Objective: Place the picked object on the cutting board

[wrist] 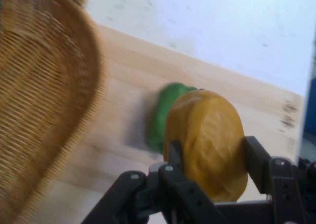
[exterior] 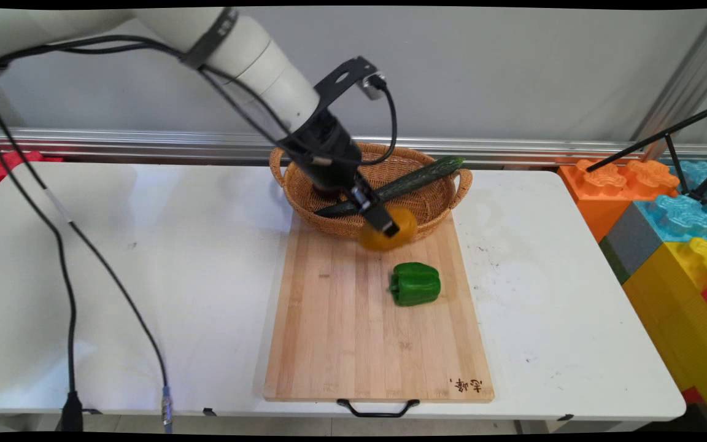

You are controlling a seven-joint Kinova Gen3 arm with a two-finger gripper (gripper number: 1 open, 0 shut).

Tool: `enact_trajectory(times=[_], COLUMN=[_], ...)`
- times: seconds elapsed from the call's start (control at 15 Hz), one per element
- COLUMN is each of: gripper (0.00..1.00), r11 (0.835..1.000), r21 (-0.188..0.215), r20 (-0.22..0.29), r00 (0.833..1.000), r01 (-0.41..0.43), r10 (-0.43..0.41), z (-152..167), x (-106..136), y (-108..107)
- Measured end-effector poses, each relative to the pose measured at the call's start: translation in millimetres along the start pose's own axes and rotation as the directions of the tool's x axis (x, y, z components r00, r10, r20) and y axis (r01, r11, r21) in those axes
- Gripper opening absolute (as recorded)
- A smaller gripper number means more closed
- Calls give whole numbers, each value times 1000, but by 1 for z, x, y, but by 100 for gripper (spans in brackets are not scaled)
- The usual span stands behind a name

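Your black two-finger gripper (exterior: 386, 226) is clamped on the round yellow-orange fruit (wrist: 207, 142), held above the bamboo cutting board (exterior: 353, 331) just at the woven wicker basket's (exterior: 304, 205) near rim.

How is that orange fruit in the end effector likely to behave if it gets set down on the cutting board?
The orange fruit is rounded and wrinkled, so it would probably roll on the flat cutting board, perhaps toward the green pepper. It keeps its shape between the end effector fingers, so it seems firm. The wrinkled skin may be slippery.
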Motion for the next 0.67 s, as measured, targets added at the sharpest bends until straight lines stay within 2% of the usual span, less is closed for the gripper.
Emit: enact_trajectory(times=[0.13,0.33,0.67], gripper=[0,0,0], r11=[998,995,991], r21=[-34,-62,-105], r20=[20,46,44], r00=[999,996,996], r01=[46,78,78], r10=[-45,-75,-74], z=[6,26,93], x=[-16,-36,-68], y=[22,43,68])
